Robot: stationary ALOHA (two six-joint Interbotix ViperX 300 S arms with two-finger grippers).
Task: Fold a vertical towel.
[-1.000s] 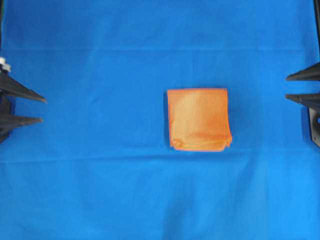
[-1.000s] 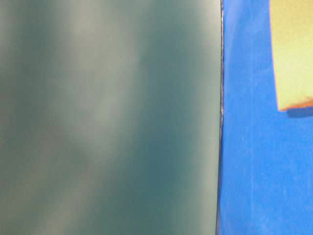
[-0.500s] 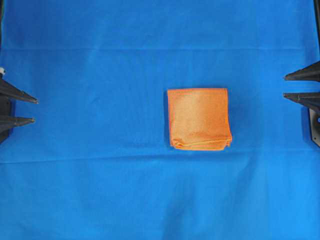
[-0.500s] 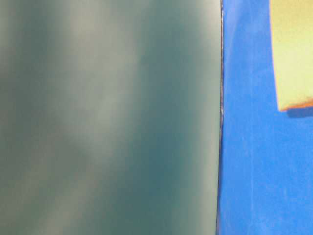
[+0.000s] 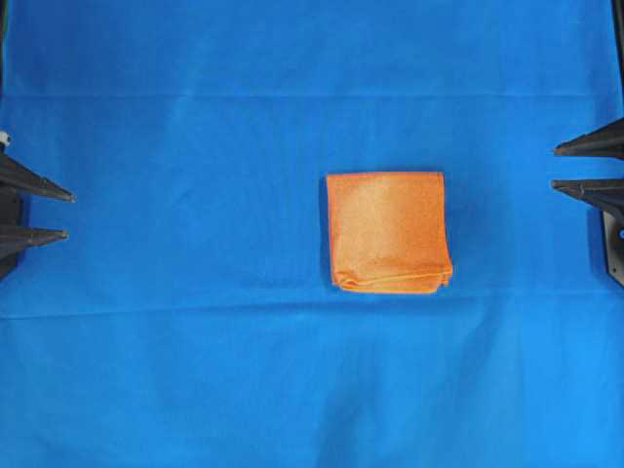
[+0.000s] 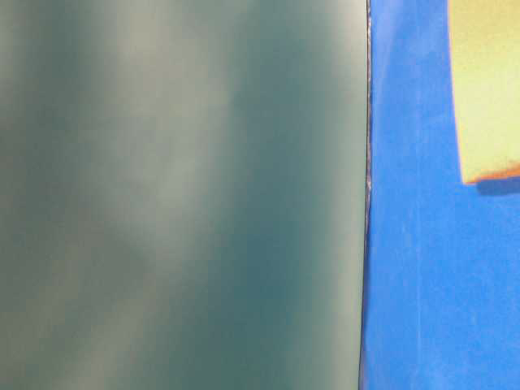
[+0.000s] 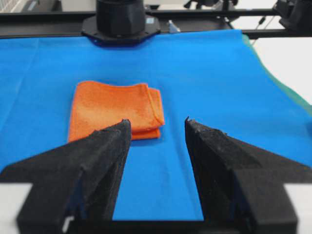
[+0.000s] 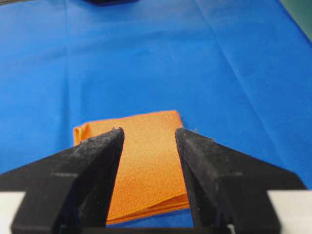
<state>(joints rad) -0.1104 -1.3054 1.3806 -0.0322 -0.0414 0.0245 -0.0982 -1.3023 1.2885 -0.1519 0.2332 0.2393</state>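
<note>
— Anything shifted since a second ago?
— Only my left claw (image 5: 66,214), drawn back toward the sheet's edge; both claws released, empty; right claw (image 5: 556,167) likewise parked.
— Towel?
— Orange towel (image 5: 389,232) folded, mid-sheet; finish well by retreating clear, touching nothing.

left gripper (image 5: 65,215): at 9 o'clock edge of overhead view, fingers level, pointing toward 3 o'clock, jaws apart, nothing between them | right gripper (image 5: 556,167): at 3 o'clock edge, fingers level, pointing toward 9 o'clock, jaws apart, nothing held
</note>
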